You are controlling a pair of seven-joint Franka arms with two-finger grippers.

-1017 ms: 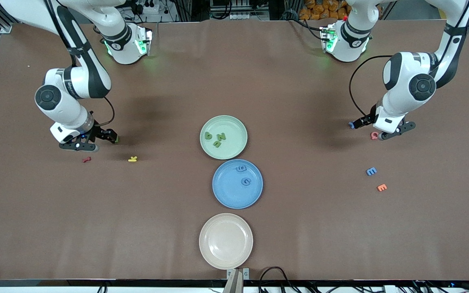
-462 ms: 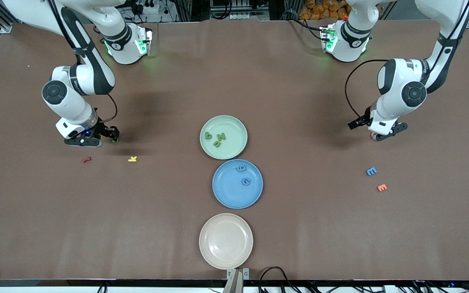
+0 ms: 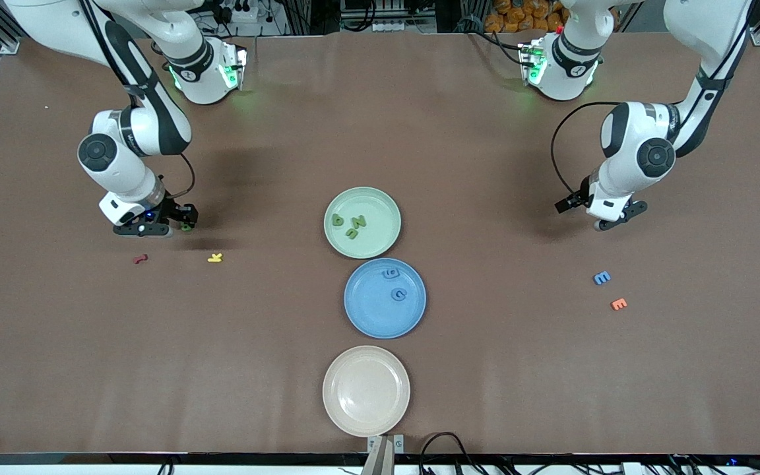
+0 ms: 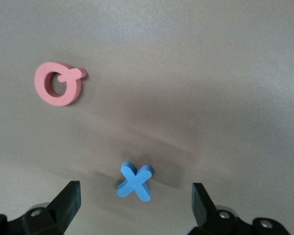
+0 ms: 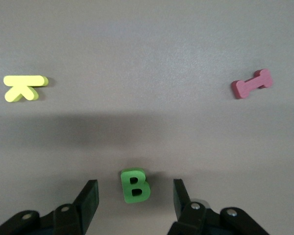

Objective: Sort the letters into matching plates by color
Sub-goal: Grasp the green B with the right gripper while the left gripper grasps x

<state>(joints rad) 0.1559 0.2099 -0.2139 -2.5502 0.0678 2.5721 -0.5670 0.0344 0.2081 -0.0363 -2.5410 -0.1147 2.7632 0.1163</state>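
Lying flat: foam green B point(image 5: 135, 185).

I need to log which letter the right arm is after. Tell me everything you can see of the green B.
The green B is a small, thick letter of matte foam, dark green, with two small holes. It lies flat on the brown table toward the right arm's end, between the right gripper's open fingers, which do not touch it. Only the table touches it. A yellow K and a red I lie apart from it.
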